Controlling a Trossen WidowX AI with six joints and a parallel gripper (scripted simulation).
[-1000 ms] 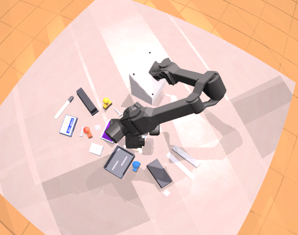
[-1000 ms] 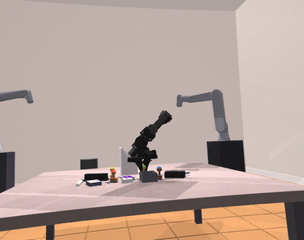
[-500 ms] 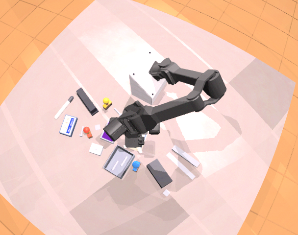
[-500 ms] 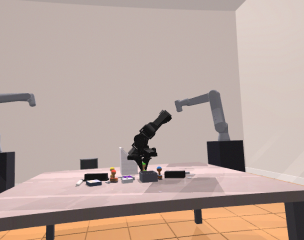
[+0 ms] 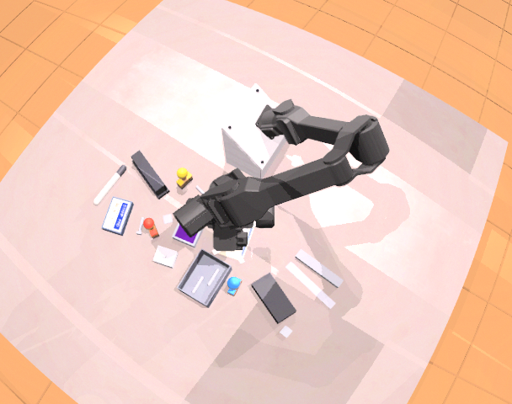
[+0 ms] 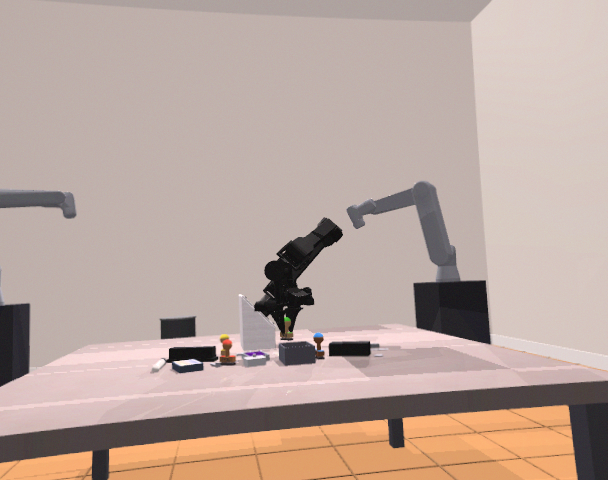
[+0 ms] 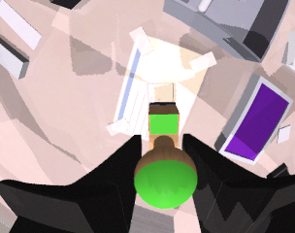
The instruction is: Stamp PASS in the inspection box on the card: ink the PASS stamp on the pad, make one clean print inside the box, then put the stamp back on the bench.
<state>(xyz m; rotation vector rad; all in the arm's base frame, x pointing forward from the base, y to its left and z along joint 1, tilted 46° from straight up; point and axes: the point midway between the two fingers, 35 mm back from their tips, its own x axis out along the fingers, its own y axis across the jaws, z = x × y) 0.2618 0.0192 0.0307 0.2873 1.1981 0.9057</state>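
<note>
The end effector [image 6: 290,316] [image 7: 162,140] was closed on the green stamp [image 6: 286,327] [image 7: 165,183], which hung just above the card [image 7: 159,63], apart from the pad [image 5: 185,235] [image 6: 254,354] [image 7: 258,121]. The stamping step seemed in hand; whether a print had been made could not be told. If none, the next move called for centring over the box [image 7: 164,90] and pressing straight down; otherwise, for setting the stamp back on the worktop [image 5: 130,304] [image 6: 294,384] [image 7: 84,104].

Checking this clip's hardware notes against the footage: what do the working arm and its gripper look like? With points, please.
The arm [image 5: 297,180] [image 6: 309,248] is matte black, with chunky angular housings, rounded joints and straight, slender links. The gripper [image 6: 287,325] [image 7: 162,140] is black too, with two broad, faceted fingers tapering towards narrow tips. I can't make out markings or cables.
</note>
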